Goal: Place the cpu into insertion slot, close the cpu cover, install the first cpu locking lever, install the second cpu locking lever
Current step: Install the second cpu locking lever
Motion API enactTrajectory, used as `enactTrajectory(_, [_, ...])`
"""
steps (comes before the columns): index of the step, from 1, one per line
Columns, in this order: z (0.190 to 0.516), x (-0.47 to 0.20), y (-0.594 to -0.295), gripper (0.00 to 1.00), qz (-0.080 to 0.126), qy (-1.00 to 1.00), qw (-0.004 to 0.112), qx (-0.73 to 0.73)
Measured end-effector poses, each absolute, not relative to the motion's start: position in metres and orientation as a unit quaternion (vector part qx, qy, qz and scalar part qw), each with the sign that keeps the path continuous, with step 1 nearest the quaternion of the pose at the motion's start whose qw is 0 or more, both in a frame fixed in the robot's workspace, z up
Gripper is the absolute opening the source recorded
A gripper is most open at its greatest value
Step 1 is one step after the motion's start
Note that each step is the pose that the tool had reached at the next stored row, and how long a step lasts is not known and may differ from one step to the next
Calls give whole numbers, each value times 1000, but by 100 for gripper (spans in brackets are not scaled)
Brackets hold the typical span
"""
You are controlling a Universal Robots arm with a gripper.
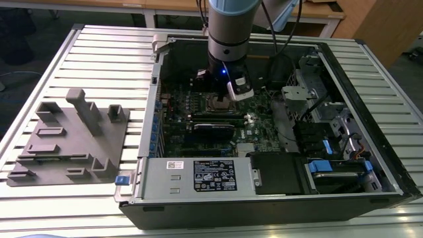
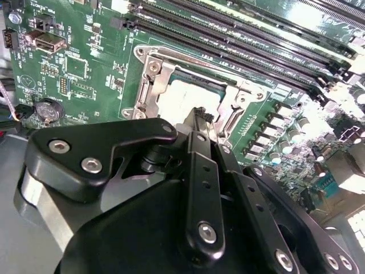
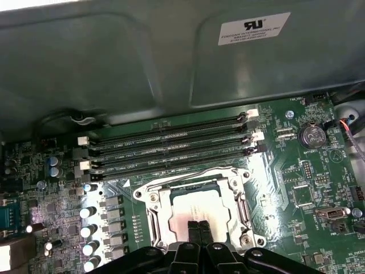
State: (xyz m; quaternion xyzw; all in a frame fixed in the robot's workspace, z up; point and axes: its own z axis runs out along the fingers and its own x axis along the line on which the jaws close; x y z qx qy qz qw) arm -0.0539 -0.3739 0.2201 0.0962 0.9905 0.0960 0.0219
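Observation:
The cpu (image 3: 197,205), with its pale metal top, lies flat in the socket on the green board. The silvery cpu cover (image 3: 155,214) is down around it as a frame. In the second wrist view the cpu (image 2: 185,94) shows through the cover (image 2: 151,85) window. My gripper (image 3: 198,231) stands over the socket's edge with its two black fingertips (image 2: 199,114) close together, shut, nothing visible between them. In the exterior view the gripper (image 1: 228,101) hangs straight down inside the open computer case. I cannot tell the locking levers apart from the socket's metalwork.
Several long memory slots (image 3: 171,142) run beside the socket, with the case wall (image 3: 114,57) behind. A row of capacitors (image 3: 91,228) and a coin battery (image 3: 312,136) flank it. Outside the case lies a grey fixture (image 1: 73,139); a labelled grey box (image 1: 198,176) fills the near corner.

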Motion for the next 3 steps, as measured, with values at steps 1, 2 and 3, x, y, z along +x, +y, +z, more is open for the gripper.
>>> enactTrajectory(1, [220,-54,-374,11,96,991,22,96])
enactTrajectory(2, [220,-54,-374,11,96,991,22,96])
enactTrajectory(3, [220,-54,-374,11,96,991,22,96])
